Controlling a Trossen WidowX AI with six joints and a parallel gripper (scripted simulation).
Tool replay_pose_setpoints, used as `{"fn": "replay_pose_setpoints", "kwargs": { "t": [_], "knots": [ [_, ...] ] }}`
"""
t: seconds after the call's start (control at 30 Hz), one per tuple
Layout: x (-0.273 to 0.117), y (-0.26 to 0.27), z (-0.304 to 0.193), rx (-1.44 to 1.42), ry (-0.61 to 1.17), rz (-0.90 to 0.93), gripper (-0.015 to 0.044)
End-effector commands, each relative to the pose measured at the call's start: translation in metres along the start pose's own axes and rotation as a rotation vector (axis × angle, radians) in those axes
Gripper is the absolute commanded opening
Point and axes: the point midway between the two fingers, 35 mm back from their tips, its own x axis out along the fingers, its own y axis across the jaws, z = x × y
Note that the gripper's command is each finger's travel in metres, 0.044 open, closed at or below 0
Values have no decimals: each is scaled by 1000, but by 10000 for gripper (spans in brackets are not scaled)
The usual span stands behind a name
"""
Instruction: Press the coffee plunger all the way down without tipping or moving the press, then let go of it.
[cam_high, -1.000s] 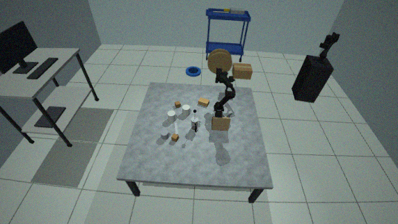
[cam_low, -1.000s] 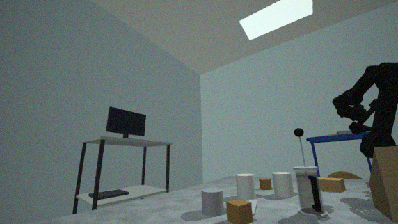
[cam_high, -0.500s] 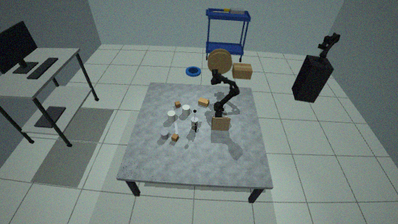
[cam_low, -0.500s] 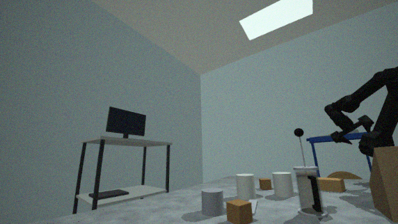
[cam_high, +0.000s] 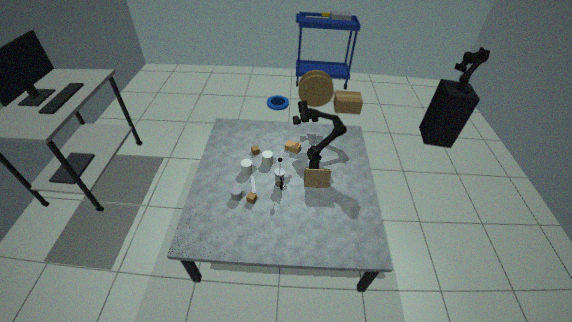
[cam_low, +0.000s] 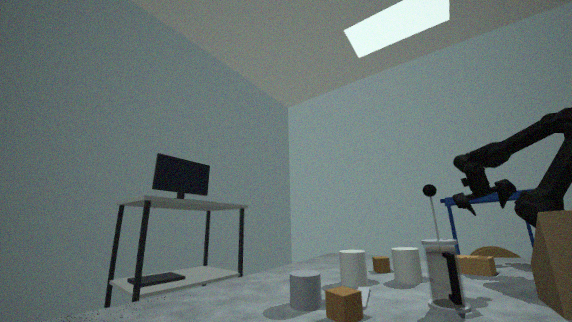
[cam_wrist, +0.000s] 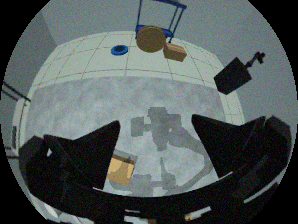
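Observation:
The coffee press (cam_high: 279, 178) (cam_low: 440, 275) stands upright on the table, with a clear body, pale lid and black handle. Its plunger is up: the black knob (cam_high: 280, 160) (cam_low: 429, 190) sits high above the lid on a thin rod. My gripper (cam_high: 302, 119) (cam_low: 488, 210) (cam_wrist: 156, 121) is open and empty. It hangs in the air with its fingers pointing down, to the right of the knob in the exterior view and behind the press in the top view. It touches nothing. The press is not visible in the wrist view.
Two white cylinders (cam_low: 353, 267) (cam_low: 406, 266), a grey cylinder (cam_low: 305, 290) and small orange blocks (cam_high: 251, 198) (cam_high: 255, 150) stand left of the press. A longer orange block (cam_high: 293, 146) (cam_wrist: 120, 170) lies behind it. A brown box (cam_high: 317, 178) stands upright by the arm's base.

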Motion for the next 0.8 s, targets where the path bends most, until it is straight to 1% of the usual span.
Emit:
{"fn": "replay_pose_setpoints", "kwargs": {
  "t": [0.0, 0.2, 0.4, 0.57, 0.77],
  "knots": [
    [-9, 50, -16, -85, 32, 165, 440],
    [-53, 124, -42, -229, 46, 442, 440],
    [-120, 175, -75, -387, 33, 695, 440],
    [-184, 196, -108, -528, -2, 893, 440],
    [-262, 193, -150, -703, -84, 1112, 440]
  ]
}}
